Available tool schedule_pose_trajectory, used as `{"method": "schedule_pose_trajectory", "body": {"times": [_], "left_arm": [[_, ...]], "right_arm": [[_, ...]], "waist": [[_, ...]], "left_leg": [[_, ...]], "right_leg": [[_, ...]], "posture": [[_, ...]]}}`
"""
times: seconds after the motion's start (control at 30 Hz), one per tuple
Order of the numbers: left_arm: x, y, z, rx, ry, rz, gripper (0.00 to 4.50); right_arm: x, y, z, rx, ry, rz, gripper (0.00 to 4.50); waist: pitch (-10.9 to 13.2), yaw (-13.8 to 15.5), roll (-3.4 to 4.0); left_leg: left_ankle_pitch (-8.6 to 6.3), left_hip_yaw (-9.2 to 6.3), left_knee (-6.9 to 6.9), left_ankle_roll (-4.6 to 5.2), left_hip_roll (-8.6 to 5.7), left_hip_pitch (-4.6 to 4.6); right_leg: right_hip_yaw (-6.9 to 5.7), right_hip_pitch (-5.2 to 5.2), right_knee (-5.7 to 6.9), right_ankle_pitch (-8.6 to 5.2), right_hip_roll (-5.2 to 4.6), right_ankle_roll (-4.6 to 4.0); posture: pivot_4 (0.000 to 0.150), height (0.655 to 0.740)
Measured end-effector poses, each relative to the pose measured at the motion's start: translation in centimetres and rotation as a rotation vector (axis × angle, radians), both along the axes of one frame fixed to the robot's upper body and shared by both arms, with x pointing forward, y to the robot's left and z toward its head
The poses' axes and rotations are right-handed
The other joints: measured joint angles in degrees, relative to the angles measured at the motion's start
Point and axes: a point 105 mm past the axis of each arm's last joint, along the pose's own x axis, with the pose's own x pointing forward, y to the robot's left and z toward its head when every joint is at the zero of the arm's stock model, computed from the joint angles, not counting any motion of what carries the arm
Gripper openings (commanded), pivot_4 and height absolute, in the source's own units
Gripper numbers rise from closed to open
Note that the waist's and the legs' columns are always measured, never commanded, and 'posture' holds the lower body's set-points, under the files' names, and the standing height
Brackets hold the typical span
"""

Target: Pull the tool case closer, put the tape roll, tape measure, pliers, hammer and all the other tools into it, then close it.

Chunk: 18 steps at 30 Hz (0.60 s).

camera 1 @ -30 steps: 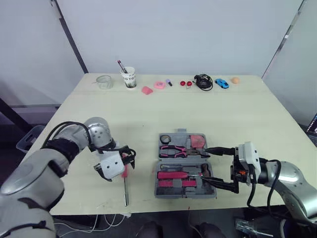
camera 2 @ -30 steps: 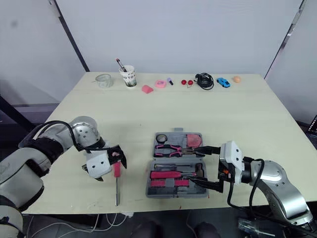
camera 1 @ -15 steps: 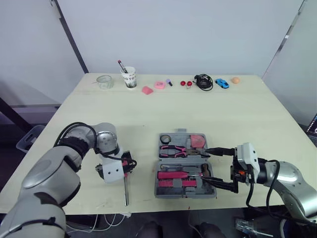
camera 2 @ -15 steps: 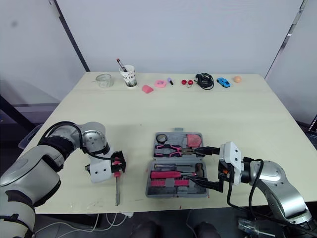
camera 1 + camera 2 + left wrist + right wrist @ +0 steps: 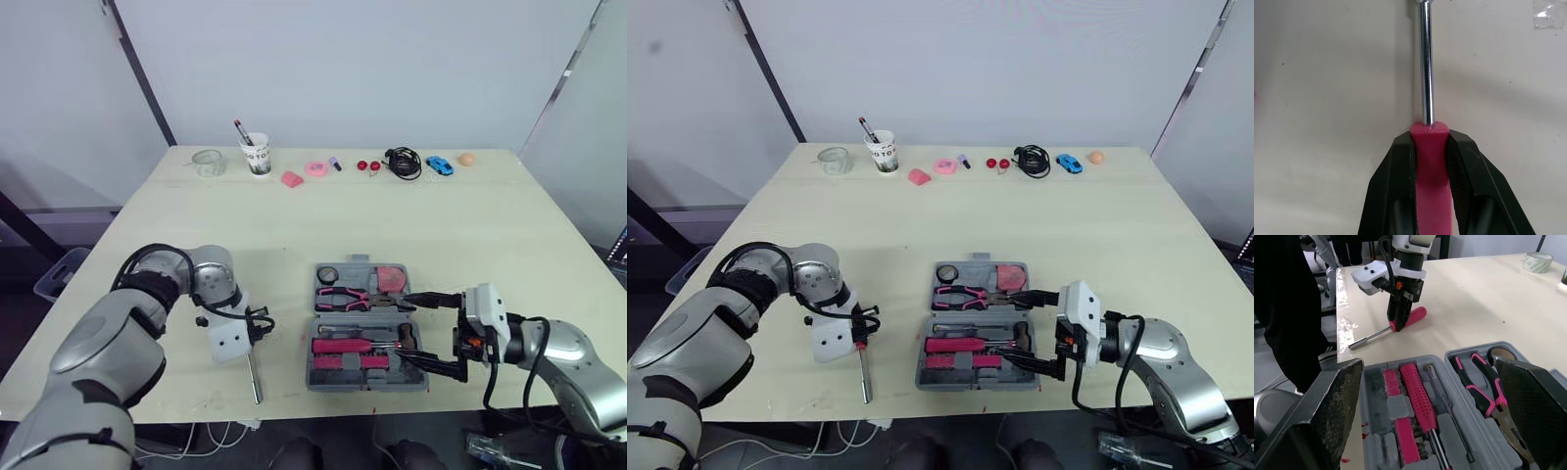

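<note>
The grey tool case (image 5: pixel 367 328) lies open near the table's front edge, with pink-handled pliers (image 5: pixel 355 298) and a pink-handled hammer (image 5: pixel 1415 391) in its slots. To its left a pink-handled screwdriver (image 5: pixel 254 377) lies on the table, its steel shaft (image 5: pixel 1425 58) pointing toward the front edge. My left gripper (image 5: pixel 257 328) is shut on the pink handle (image 5: pixel 1431 161), both fingers pressing its sides. My right gripper (image 5: pixel 411 328) stands open at the case's right end, one finger (image 5: pixel 1332 416) along each side. A clear tape roll (image 5: pixel 206 162) sits at the back left.
Along the back edge stand a paper cup with a pen (image 5: pixel 255 154), pink items (image 5: pixel 314 167), small red pieces (image 5: pixel 367 165), a black cable (image 5: pixel 403 162), a blue toy car (image 5: pixel 439 164) and an orange ball (image 5: pixel 466 158).
My left gripper has moved right over the screwdriver's handle and closed on it; the shaft has turned slightly. The right arm has stayed in place.
</note>
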Motion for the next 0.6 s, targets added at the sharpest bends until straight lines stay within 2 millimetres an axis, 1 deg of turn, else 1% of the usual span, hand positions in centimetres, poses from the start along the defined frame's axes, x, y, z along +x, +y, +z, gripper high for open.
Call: {"method": "schedule_pose_trajectory", "body": {"times": [0.07,0.17,0.2,0.27,0.3,0.37,0.4,0.47,0.5,0.53,0.6], "left_arm": [[-0.1,0.1,0.2,-0.004,0.000,0.007,0.39],[0.3,0.5,1.8,-0.044,-0.050,0.089,0.39],[0.5,0.8,2.9,-0.090,-0.084,0.168,0.39],[0.2,0.9,3.3,-0.126,-0.088,0.228,0.39],[-0.2,1.0,3.4,-0.138,-0.078,0.263,0.39],[-1.6,1.7,3.2,-0.128,-0.036,0.347,0.39],[-1.8,1.7,3.2,-0.127,-0.034,0.356,0.39],[-2.2,2.4,4.0,-0.153,-0.044,0.470,0.39],[-2.2,2.6,4.1,-0.157,-0.050,0.494,0.39],[-2.3,3.0,4.5,-0.188,-0.062,0.587,0.39],[-2.5,3.4,4.9,-0.270,-0.073,0.767,0.39]], "right_arm": [[0.0,0.0,-0.1,0.000,0.000,0.000,4.50],[-0.1,-0.1,-0.2,-0.002,0.002,0.006,4.50],[-0.1,0.0,-0.3,0.000,0.006,0.008,4.50],[-0.1,0.0,-0.5,0.003,0.013,0.007,4.50],[-0.1,0.0,-0.6,0.006,0.019,0.006,4.50],[-0.1,0.1,-0.8,0.006,0.025,0.004,4.50],[-0.1,0.1,-0.8,0.007,0.024,0.004,4.50],[-0.2,0.4,-0.8,0.012,0.020,0.019,4.50],[-0.3,0.4,-0.8,0.012,0.022,0.020,4.50],[-0.3,0.5,-0.9,0.011,0.024,0.025,4.50],[-0.3,0.4,-0.9,0.012,0.026,0.026,4.50]], "waist": [[0.0,0.0,-0.02],[0.0,0.0,-0.06],[0.0,-0.1,-0.05],[0.0,-0.3,-0.04],[0.0,-0.3,-0.04],[0.0,-0.2,-0.04],[0.0,-0.2,-0.04],[0.0,0.0,-0.04],[0.0,0.1,-0.04],[0.0,0.0,-0.04],[0.0,-0.1,-0.02]], "left_leg": [[0.00,-0.01,0.00,0.00,0.01,-0.02],[0.00,-0.03,0.02,0.00,0.03,-0.03],[0.00,-0.02,0.02,0.00,0.04,-0.02],[0.00,0.00,0.02,0.00,0.07,0.01],[0.00,0.00,0.02,0.00,0.08,0.02],[0.00,0.00,0.02,0.00,0.09,0.01],[0.00,-0.01,0.02,0.00,0.09,0.01],[0.00,-0.02,0.06,0.00,0.09,0.01],[0.00,-0.02,0.06,-0.01,0.09,0.01],[0.00,0.00,0.06,-0.01,0.09,0.01],[0.00,-0.01,0.06,-0.01,0.11,0.02]], "right_leg": [[-0.01,-0.01,0.00,0.00,0.00,0.00],[-0.02,-0.01,0.01,0.00,0.01,0.00],[-0.02,-0.01,0.03,0.00,0.01,0.00],[-0.01,-0.01,0.04,0.00,0.00,0.00],[-0.01,-0.01,0.06,0.00,0.00,0.00],[-0.04,-0.02,0.08,0.00,0.02,-0.01],[-0.04,-0.01,0.08,0.00,0.02,-0.01],[-0.04,0.00,0.10,-0.01,0.02,-0.01],[-0.04,0.00,0.10,-0.01,0.02,0.00],[-0.03,-0.01,0.09,-0.01,0.02,0.00],[-0.03,-0.01,0.10,-0.01,0.01,0.01]], "posture": [[0.150,0.7400],[0.150,0.7400],[0.150,0.7400],[0.150,0.7400],[0.150,0.7400],[0.150,0.7400],[0.150,0.7400],[0.150,0.7400],[0.150,0.7400],[0.150,0.7400],[0.150,0.7400]]}}
